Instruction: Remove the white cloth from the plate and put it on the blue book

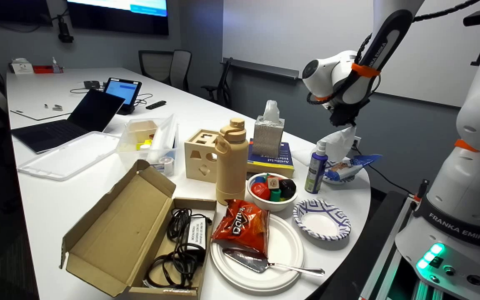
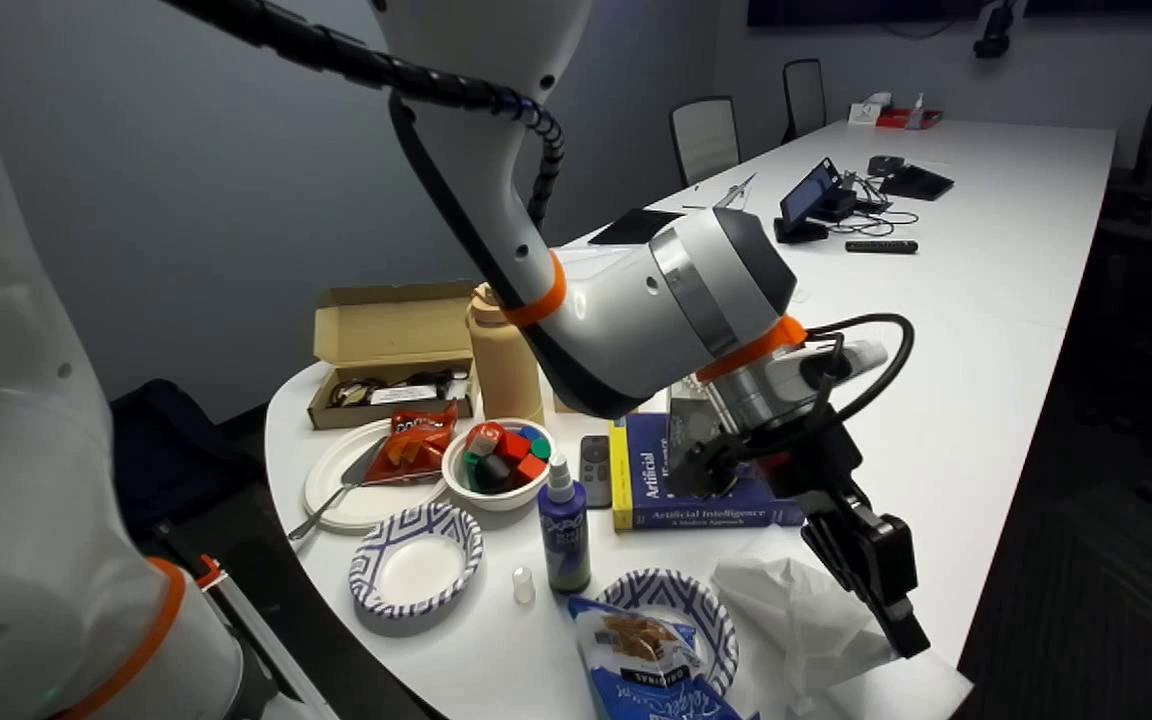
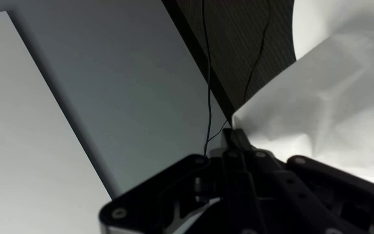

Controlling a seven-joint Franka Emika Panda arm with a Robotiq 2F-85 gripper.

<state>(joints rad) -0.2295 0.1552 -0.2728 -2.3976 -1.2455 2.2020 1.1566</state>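
In the wrist view, my gripper point(image 3: 238, 138) is shut on a corner of the white cloth point(image 3: 330, 107). The cloth point(image 1: 340, 143) hangs from the fingertips near the table's rounded end, crumpled. Beside it, a blue-and-white patterned plate point(image 2: 671, 590) carries a blue snack bag point(image 2: 636, 665); whether the cloth's lower end touches this plate I cannot tell. Another plate point(image 1: 322, 225) of the same pattern sits bare, nearer the robot's base. The blue book point(image 2: 648, 440), yellow-edged, lies flat under a tissue box point(image 1: 267, 135), apart from the gripper.
A purple spray bottle point(image 1: 316, 168) stands between the cloth and the bowl of blocks point(image 1: 273, 204). A tall beige bottle point(image 1: 231, 166) and a wooden shape box point(image 1: 200, 158) rise near the book. A white plate point(image 1: 283, 250) bears a red bag point(image 1: 244, 227) and a cake server.
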